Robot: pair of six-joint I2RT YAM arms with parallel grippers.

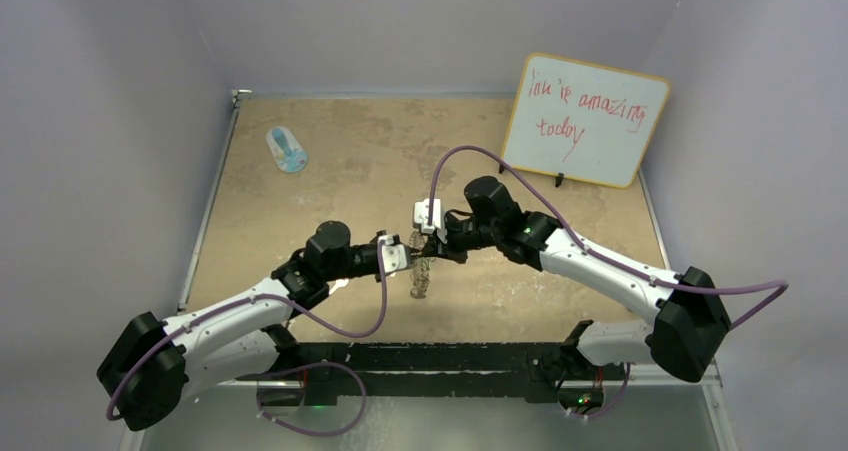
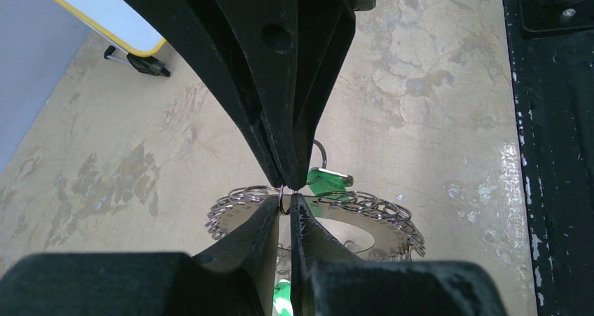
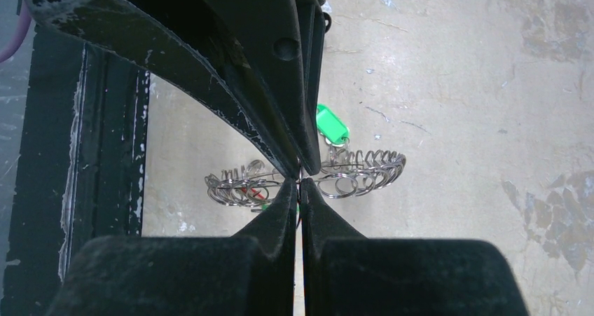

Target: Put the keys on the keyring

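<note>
Mid-frame, left end effector (image 2: 288, 192) and right end effector (image 3: 300, 179) clamp the keyring (image 2: 382, 207) by its rim loops: light, stiff, probably slippery wire.

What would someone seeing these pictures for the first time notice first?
The two arms meet mid-table, with the left end effector and the right end effector both pinched shut on a large flat silver metal keyring fringed with wire loops, held between them. A key with a bright green plastic tag shows beside the ring. A yellow-framed whiteboard with red handwriting stands at the far right.
</note>
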